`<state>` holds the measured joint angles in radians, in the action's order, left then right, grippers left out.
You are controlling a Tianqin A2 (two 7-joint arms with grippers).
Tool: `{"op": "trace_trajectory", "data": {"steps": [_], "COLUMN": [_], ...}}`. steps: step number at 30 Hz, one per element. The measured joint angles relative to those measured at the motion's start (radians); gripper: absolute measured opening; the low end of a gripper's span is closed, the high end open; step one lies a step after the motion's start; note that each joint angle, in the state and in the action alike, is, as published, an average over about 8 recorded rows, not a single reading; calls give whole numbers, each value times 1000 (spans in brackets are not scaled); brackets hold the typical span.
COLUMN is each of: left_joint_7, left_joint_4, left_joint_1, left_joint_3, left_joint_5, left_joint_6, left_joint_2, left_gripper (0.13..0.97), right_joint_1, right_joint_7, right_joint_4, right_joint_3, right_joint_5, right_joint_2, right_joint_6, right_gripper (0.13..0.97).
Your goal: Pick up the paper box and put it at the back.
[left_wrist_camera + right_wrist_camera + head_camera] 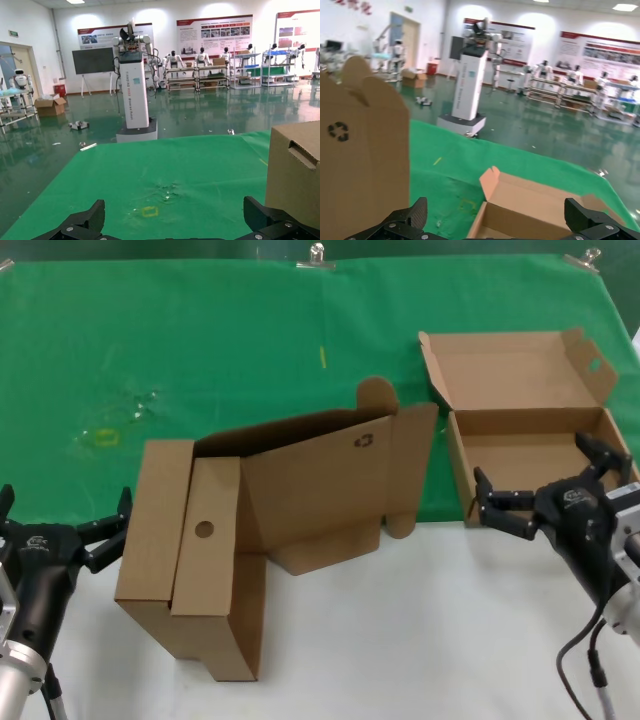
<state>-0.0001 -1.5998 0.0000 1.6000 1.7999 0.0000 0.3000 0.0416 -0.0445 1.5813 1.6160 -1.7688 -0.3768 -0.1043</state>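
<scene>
The paper box [530, 430] lies open on the right of the green cloth [200, 340], its lid tilted back, its near end by the cloth's front edge. It also shows in the right wrist view [535, 205]. My right gripper [545, 480] is open at the box's near end, one finger towards each side wall, holding nothing; the right wrist view shows the gripper [495, 235] with the box between and beyond its fingers. My left gripper [62, 515] is open and empty at the front left, beside the larger cardboard box with a round hole [205, 540].
A larger cardboard box with a recycling mark [320, 480] stands open in the middle, across the cloth's front edge, left of the paper box. Metal clips [317, 255] hold the cloth's far edge. A small yellow mark [322, 356] lies on the cloth. The white surface [420, 630] fills the front.
</scene>
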Motion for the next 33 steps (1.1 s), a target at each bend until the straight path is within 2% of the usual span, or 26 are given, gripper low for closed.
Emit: {"op": "trace_trajectory", "data": {"steps": [10,33], "left_joint_7": [0,0], "left_joint_4": [0,0], "left_joint_1": [0,0], "left_joint_3": [0,0], "left_joint_5": [0,0], "left_joint_6": [0,0], "left_joint_2": [0,0], "left_gripper": [966,966], "right_joint_1": [-30,-31], "right_joint_7": [32,34], "right_joint_4": [14,14], "right_joint_3": [-12,-12], "right_joint_5": [-23,-24], "right_joint_2": [56,58], "right_joint_6": [76,79], "right_gripper": [966,966]}}
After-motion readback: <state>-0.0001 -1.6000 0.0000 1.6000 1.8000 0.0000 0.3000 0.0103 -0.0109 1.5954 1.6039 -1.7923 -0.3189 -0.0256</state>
